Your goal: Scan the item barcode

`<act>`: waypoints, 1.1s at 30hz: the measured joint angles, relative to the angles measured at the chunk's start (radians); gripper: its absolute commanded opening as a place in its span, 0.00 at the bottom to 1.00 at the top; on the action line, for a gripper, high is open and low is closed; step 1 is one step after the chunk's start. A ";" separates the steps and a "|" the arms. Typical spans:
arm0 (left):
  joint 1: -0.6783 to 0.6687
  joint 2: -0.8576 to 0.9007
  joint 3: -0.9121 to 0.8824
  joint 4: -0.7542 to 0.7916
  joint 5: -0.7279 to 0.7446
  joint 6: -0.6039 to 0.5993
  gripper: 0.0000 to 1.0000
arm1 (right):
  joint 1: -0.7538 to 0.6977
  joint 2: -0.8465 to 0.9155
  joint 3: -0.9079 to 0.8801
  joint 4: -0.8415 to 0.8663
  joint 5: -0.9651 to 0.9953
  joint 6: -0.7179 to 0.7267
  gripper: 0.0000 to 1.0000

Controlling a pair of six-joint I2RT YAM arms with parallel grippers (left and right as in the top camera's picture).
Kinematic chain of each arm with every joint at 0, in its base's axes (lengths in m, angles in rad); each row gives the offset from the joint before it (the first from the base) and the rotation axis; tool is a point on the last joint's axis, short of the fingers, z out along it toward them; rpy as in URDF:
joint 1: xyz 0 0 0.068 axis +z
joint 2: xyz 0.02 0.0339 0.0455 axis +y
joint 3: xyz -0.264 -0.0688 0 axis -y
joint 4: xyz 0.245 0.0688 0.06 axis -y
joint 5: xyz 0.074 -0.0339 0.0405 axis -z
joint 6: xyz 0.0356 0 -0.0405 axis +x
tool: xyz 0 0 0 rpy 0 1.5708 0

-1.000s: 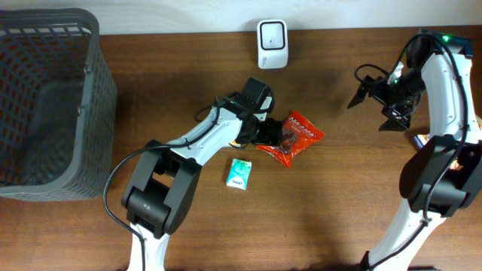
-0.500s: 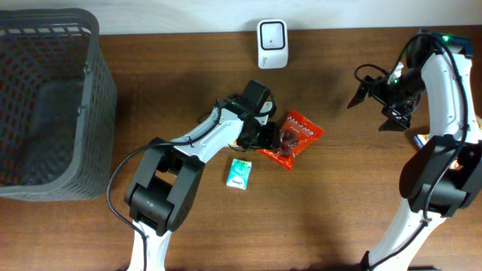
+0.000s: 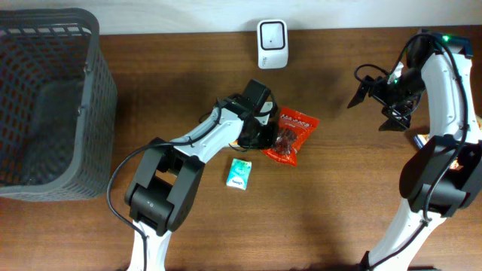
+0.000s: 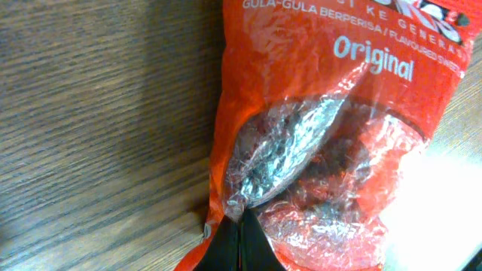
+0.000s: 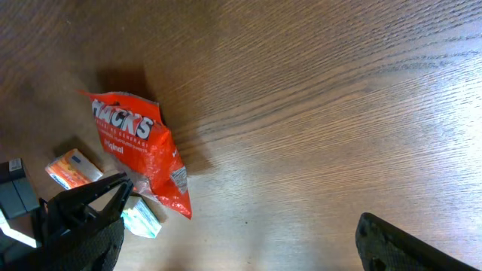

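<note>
Tabletop of dark brown grained wood runs the full width. At its left end stands a grey slatted basket. Toward the middle a small teal packet lies flat. Just beyond it the left gripper is pressed together on the edge of a red sweet bag, which rests on the wood. A white scanner stands at the back edge. Far right, the right gripper hangs spread wide, holding nothing.
</note>
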 measured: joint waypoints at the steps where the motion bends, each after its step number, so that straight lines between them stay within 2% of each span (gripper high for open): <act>1: 0.000 0.000 0.005 -0.006 -0.001 0.012 0.00 | 0.000 0.000 0.000 0.000 0.000 0.000 0.98; 4: 0.000 -0.002 0.022 -0.032 -0.028 0.047 0.00 | 0.000 0.000 0.000 0.000 0.000 0.000 0.98; 6: 0.000 -0.018 0.040 -0.062 -0.106 0.068 0.00 | 0.000 0.000 0.000 0.000 0.000 0.000 0.98; 12: -0.001 -0.169 0.056 -0.084 -0.395 0.154 0.00 | 0.000 0.000 0.000 0.000 0.000 0.000 0.98; 17: -0.033 -0.239 0.075 -0.080 -0.724 0.251 0.00 | 0.000 0.000 0.000 0.000 0.000 0.000 0.98; 23: -0.132 -0.207 0.074 -0.078 -0.948 0.352 0.00 | 0.000 0.000 0.000 0.000 0.000 -0.001 0.98; 28: -0.217 -0.068 0.074 -0.062 -1.160 0.385 0.00 | 0.000 0.000 0.000 0.000 0.000 -0.001 0.98; 29: -0.231 -0.040 0.074 -0.061 -1.195 0.388 0.02 | 0.000 0.000 0.000 0.000 0.000 -0.001 0.98; 30: -0.251 -0.011 0.074 -0.062 -1.206 0.388 0.09 | 0.000 0.000 0.000 0.000 0.000 -0.001 0.98; 33: -0.285 0.015 0.074 -0.061 -1.234 0.396 0.17 | 0.000 0.000 0.000 0.000 0.000 0.000 0.98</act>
